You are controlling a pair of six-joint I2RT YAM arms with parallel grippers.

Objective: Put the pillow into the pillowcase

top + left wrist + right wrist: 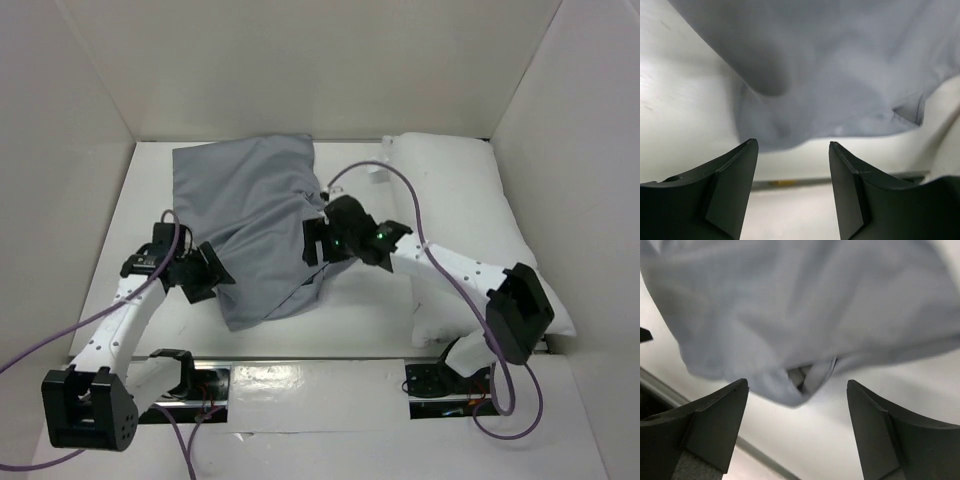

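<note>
The grey pillowcase point(255, 225) lies wrinkled on the white table, left of centre. The white pillow point(455, 200) lies to its right, along the right wall, partly under my right arm. My left gripper point(205, 272) is open and empty at the pillowcase's left near edge. In the left wrist view the pillowcase point(840, 75) lies just beyond the open gripper point(792, 150). My right gripper point(318, 245) is open and empty at the pillowcase's right edge. In the right wrist view a folded hem of the pillowcase point(805, 375) lies just ahead of the open gripper point(797, 390).
White walls point(60, 200) enclose the table on the left, back and right. A metal strip point(300, 372) runs along the near edge by the arm bases. Purple cables point(400, 185) loop over the right arm and trail from the left arm.
</note>
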